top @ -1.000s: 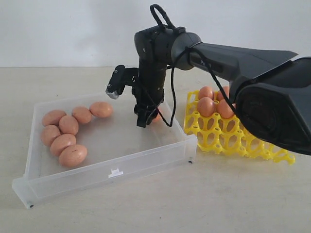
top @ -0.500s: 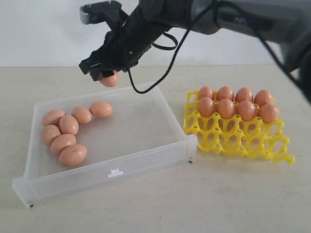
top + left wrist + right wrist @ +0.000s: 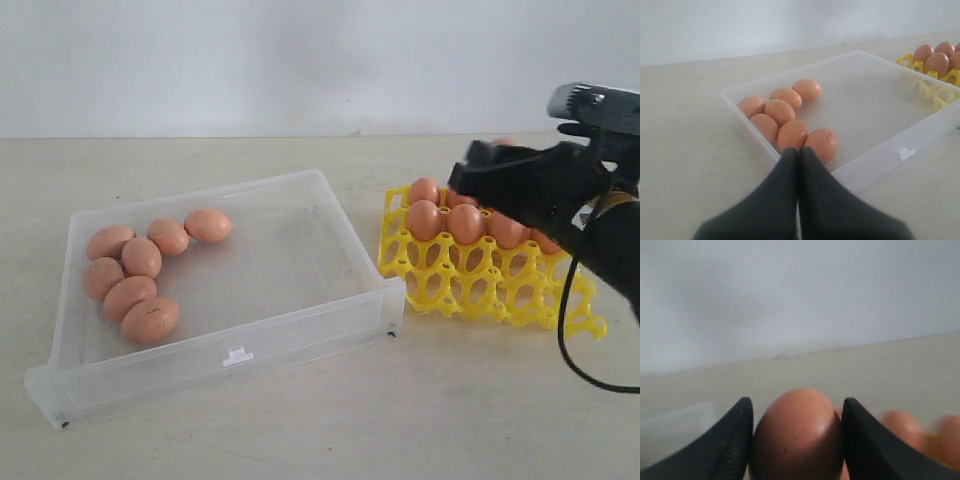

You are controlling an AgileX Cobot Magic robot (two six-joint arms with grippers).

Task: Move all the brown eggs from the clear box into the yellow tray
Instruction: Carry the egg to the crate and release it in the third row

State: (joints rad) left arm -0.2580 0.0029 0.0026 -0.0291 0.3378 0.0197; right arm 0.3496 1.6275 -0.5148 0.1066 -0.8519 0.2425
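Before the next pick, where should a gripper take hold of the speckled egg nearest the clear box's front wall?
Probably across its short middle, from above: the speckled egg lies on its side, a neighbour egg touches it behind, and the clear box wall stands close in front.

no text, label, brand, number or sign can be read in any of the views.
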